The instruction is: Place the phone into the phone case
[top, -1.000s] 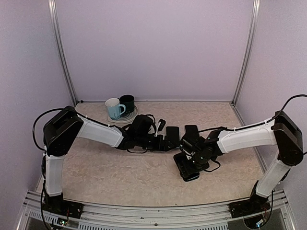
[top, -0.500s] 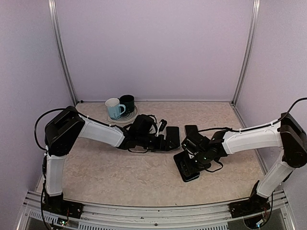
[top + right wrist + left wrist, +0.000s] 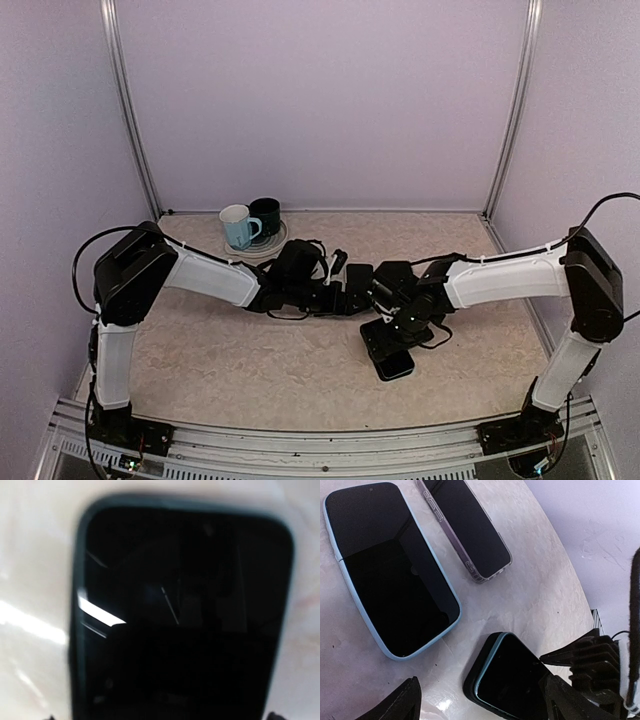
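Observation:
A phone with a light blue rim lies screen up inside a black case on the table, in front of both grippers. In the left wrist view the phone sits in the case with its blue edge showing above the case rim at one corner. My left gripper is open and empty, its fingers wide apart just above that corner. My right gripper hovers low over the far end of the phone, which fills its blurred view. Only its fingertips show, far apart.
A second blue-rimmed phone and a phone in a clear case lie just beyond the grippers. A light blue mug and a dark mug stand on a plate at the back left. Cables trail by the left wrist.
My right gripper has moved slightly back along the phone, away from its near end, which now shows more. The left arm has hardly moved.

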`<state>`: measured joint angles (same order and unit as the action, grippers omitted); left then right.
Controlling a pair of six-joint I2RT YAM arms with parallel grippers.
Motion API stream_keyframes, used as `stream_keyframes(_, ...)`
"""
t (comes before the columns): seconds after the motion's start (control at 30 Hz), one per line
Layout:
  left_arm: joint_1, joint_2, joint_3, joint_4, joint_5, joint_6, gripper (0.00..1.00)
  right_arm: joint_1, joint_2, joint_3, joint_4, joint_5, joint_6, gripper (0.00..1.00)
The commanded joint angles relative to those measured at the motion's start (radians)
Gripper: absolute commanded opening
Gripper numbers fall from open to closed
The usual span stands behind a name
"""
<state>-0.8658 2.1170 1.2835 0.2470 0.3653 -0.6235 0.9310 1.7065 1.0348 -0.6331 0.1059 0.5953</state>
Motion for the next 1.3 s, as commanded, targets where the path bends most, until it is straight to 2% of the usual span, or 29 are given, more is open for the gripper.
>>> stream_keyframes(0.0, -0.005, -0.025, -0.017, -0.003, -0.023, 0.026, 0.85, -0.004, 0.031, 0.082, -0.083, 0.000, -0.020, 0.92)
stream_keyframes(0.17, -0.007, -0.029, -0.019, -0.011, -0.022, 0.030, 0.81, -0.042, -0.008, 0.085, -0.127, 0.017, -0.019, 0.78)
stream_keyframes(0.23, -0.011, -0.035, -0.022, -0.036, -0.029, 0.053, 0.76, -0.073, -0.043, 0.045, -0.119, -0.021, -0.027, 0.67)
stream_keyframes(0.33, -0.032, -0.059, -0.019, -0.122, -0.072, 0.154, 0.65, -0.103, -0.082, -0.009, -0.112, -0.097, -0.032, 0.58)
stream_keyframes(0.5, -0.097, -0.075, 0.026, -0.297, -0.105, 0.343, 0.54, -0.121, -0.130, -0.108, -0.062, -0.198, -0.028, 0.44)
stream_keyframes(0.6, -0.128, -0.064, 0.046, -0.359, -0.132, 0.397, 0.46, -0.121, -0.133, -0.141, -0.022, -0.257, -0.022, 0.36)
stream_keyframes(0.83, -0.156, 0.024, 0.132, -0.470, -0.075, 0.453, 0.21, -0.118, -0.118, -0.184, 0.044, -0.317, -0.003, 0.18)
stream_keyframes(1.0, -0.172, 0.072, 0.161, -0.489, -0.011, 0.477, 0.18, -0.094, -0.095, -0.188, 0.069, -0.320, 0.020, 0.01)
stream_keyframes(1.27, -0.168, 0.071, 0.145, -0.479, -0.011, 0.479, 0.15, -0.061, -0.038, -0.222, 0.126, -0.360, 0.054, 0.00)
